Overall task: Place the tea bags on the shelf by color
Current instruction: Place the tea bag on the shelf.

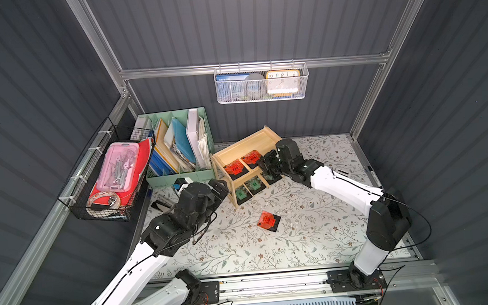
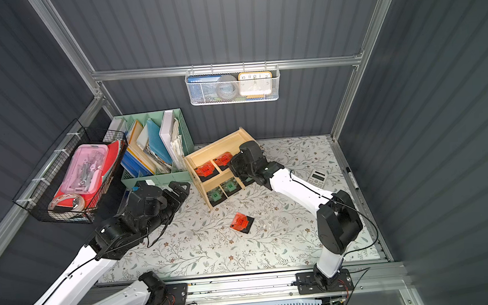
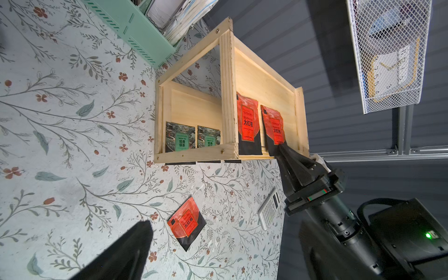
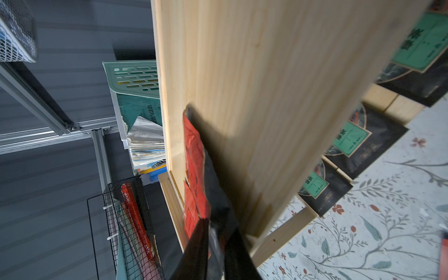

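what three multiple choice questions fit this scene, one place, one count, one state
1. Relative to the shelf, the loose orange-red tea bag lies: A on its lower tier; B on the table in front of it; C on its top tier.
2. Orange-red tea bags on the top tier: A one; B two; C three.
3. The left gripper is: A open, empty; B shut, empty; C shut on an orange-red tea bag.
Key: B, it lies flat on the floral surface; B, two sit side by side; A, jaws apart with nothing between.
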Controlling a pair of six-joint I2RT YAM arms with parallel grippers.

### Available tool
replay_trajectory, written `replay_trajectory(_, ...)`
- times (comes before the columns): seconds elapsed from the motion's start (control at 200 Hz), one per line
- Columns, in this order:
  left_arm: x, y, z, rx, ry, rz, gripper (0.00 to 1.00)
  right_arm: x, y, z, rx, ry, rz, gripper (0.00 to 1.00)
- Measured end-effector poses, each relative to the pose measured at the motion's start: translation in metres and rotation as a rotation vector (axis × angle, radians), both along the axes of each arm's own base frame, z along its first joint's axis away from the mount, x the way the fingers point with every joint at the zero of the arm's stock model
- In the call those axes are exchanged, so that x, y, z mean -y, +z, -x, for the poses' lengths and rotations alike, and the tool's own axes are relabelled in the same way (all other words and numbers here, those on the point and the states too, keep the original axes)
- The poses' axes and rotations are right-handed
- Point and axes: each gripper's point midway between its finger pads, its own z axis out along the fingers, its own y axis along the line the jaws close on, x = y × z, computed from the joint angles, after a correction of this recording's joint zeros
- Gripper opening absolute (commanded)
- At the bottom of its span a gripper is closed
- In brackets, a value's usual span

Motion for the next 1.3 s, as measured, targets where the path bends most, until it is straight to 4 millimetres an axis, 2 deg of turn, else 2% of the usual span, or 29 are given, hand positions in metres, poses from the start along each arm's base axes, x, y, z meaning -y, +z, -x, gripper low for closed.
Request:
replay_trajectory(0.285,0.0,0.0,0.0,0.0,0.0,0.0,1.0,0.0,0.003,0.0,0.002,0.004,0.007,0.29)
replay_trajectory(0.97,-0.003,-0.002,0.004,0.003,0.001,0.002,1.0,0.005,0.005,0.007,-0.044,0.008,0.052,0.33)
replay_trajectory(1.196,-0.004,-0.002,0.005,0.007,0.001,0.005,1.0,0.007,0.005,0.008,-0.058,0.003,0.066,0.37)
replay_trajectory(1.301,-0.004,-0.004,0.005,0.003,0.001,0.002,1.0,0.011,-0.002,0.012,-0.089,0.0,0.09,0.38)
